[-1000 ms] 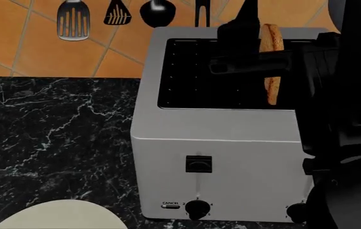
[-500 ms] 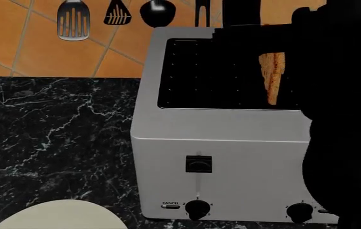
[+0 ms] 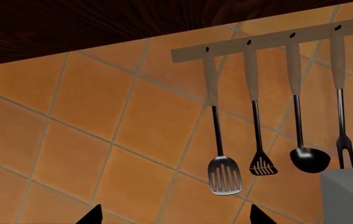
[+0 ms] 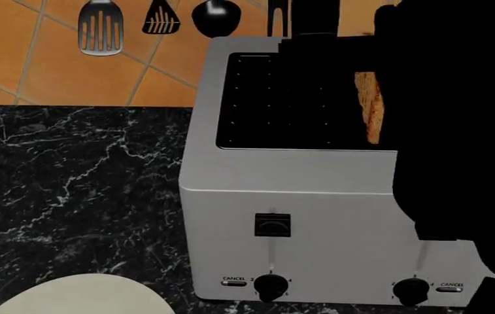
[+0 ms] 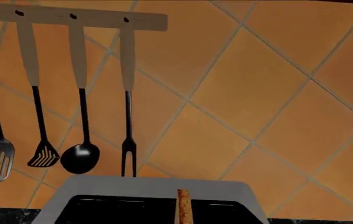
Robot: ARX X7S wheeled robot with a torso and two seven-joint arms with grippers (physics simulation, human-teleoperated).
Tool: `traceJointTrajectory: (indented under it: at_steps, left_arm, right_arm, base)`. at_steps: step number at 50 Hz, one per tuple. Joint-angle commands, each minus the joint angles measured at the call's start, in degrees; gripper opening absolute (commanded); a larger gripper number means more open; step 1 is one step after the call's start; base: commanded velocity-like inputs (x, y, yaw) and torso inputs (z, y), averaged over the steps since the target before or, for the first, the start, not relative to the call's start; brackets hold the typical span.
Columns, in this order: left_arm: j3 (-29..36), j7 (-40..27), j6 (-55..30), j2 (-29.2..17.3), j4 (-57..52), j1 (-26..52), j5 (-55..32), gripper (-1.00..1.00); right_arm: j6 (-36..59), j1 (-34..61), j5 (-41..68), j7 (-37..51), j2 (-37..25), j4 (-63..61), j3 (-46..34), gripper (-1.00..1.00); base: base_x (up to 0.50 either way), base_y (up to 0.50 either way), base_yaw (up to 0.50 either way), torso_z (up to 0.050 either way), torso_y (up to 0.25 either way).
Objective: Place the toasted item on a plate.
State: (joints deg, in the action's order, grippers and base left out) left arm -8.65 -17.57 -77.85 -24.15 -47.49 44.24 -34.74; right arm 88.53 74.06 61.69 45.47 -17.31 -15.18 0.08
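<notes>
The toast [image 4: 370,104] stands upright in the toaster [image 4: 308,196], the right arm [image 4: 456,131] covering it; its fingers' state cannot be told. The plate [image 4: 82,296] lies near left. The left gripper is partly seen.

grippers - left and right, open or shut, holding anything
Left gripper: only two fingertips show, spread apart with nothing between them; open.
Right gripper: hidden in the dark arm mass over the toaster beside the toast; cannot tell.

head: looks down, close over toaster [image 4: 304,190] | left wrist: faces tiled wall, utensil rack [image 3: 269,39] | right wrist: faces wall above toaster | shared: rack, toaster
</notes>
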Motion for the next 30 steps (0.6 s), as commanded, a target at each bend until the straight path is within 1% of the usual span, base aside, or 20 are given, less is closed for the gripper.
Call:
traceJointTrajectory:
  at_steps: [1,8,10,16,23,30]
  left_arm:
    - [0.4,-0.3,0.3,-0.1,0.2,0.1,-0.3,1.0]
    - [-0.2,-0.3,0.1,-0.2,0.0,-0.3,-0.8,1.0]
    - [-0.6,-0.5,-0.4,-0.1,-0.1,-0.1,-1.1,1.0]
    - [-1.2,-0.7,-0.9,-0.3,-0.8,-0.3,-1.7,1.0]
    - [-0.9,-0.8,-0.1,-0.4,-0.4,-0.8,-1.7,1.0]
    - [-0.5,-1.1,0.4,-0.5,-0.2,-1.3,-1.7,1.0]
  right_arm:
    - [-1.9,1.1,3.8,2.7,-2.4,6.1,-5.0,1.0]
    - [-3.5,0.6,3.0,1.6,-3.1,7.8,-7.3,1.0]
    - [-5.3,0.2,1.1,-0.8,-4.2,8.3,-10.3,1.0]
    - [-7.9,-0.1,-0.8,-2.7,-4.5,11.0,-12.4,1.0]
    - [-9.8,-1.2,-1.8,-3.3,-4.5,12.8,-13.0,1.0]
    - [-12.0,0.1,-4.5,-6.5,-5.1,15.9,-16.8,1.0]
  base:
    - [0.0,0.0,0.0,0.0,0.0]
    - [0.0,0.0,0.0,0.0,0.0]
    - [0.0,0.0,0.0,0.0,0.0]
    - [0.0,0.0,0.0,0.0,0.0]
    - [0.0,0.0,0.0,0.0,0.0]
    - [0.0,0.0,0.0,0.0,0.0]
